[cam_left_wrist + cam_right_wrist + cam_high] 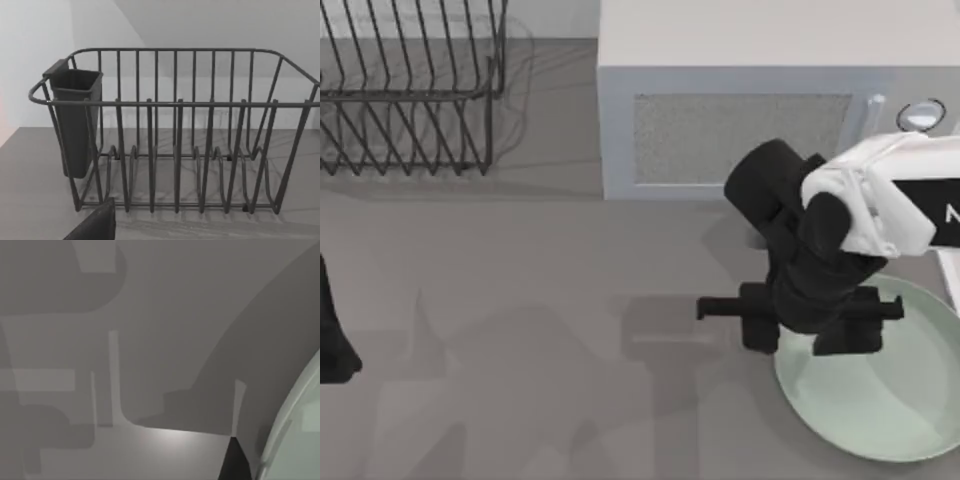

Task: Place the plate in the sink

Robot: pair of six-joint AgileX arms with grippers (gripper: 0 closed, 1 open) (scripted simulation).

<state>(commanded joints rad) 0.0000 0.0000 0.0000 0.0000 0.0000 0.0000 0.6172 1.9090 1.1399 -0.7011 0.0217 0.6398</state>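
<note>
Top view, right jaws [800, 325] perhaps over plate [880, 400] rim

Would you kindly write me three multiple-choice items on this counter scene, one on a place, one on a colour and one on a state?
1. Where does the plate lie in the top view?
A. At the counter's near right
B. Inside the dish rack
C. On top of the microwave

2. What colour is the plate?
A. Red
B. Pale mint green
C. Black

3. How does the dish rack stand?
A. Full of plates
B. Tipped on its side
C. Upright, with no dishes in its slots

Key:
1 A: it lies flat on the grey counter in front of the microwave, with the right gripper over its left rim.
2 B: its glossy surface is pale green.
3 C: the left wrist view shows bare wires and a dark cup hung at one end.
</note>
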